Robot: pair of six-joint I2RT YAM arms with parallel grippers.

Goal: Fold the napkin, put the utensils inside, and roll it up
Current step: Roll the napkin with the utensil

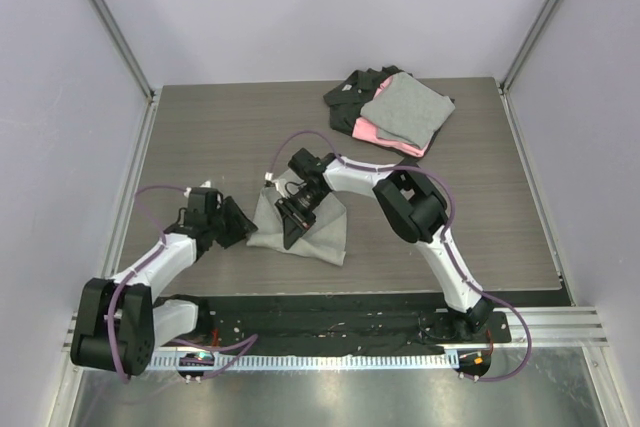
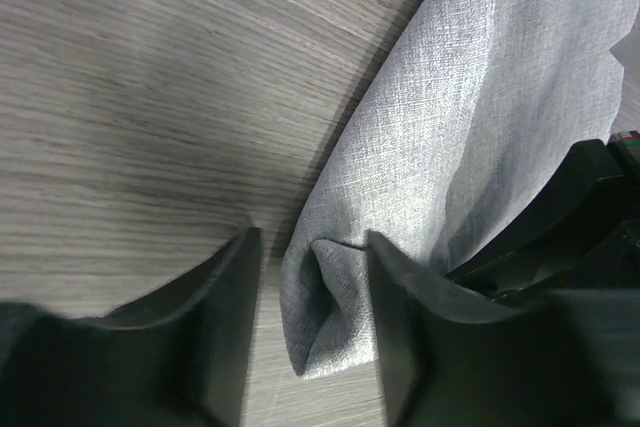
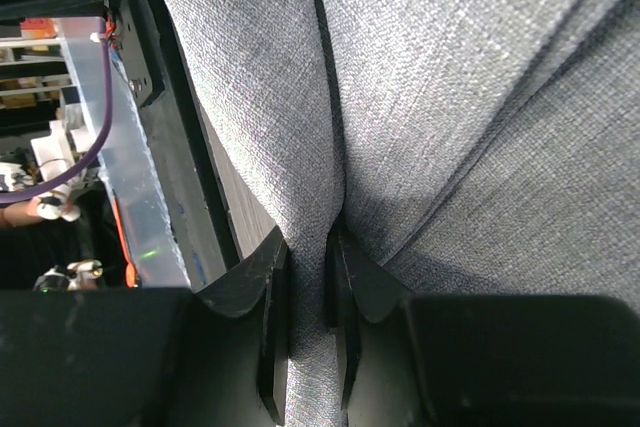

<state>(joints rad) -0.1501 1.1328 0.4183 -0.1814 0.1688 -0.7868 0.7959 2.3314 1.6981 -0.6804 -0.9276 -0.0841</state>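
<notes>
The napkin [image 1: 325, 237] is plain light grey (finely woven). The table [image 1: 480, 207] shows grey-brown wood grain; the stacked cloths [image 1: 400, 112] are grey, pink and black.

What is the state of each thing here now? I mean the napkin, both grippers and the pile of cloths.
napkin, lying on the table, partly folded, not rolled
left gripper, jaws open, a corner of the napkin between them
right gripper, jaws part open, a fold of the napkin between them
pile of cloths, folded and stacked, grey on top of pink and black, no gripper near it
</notes>
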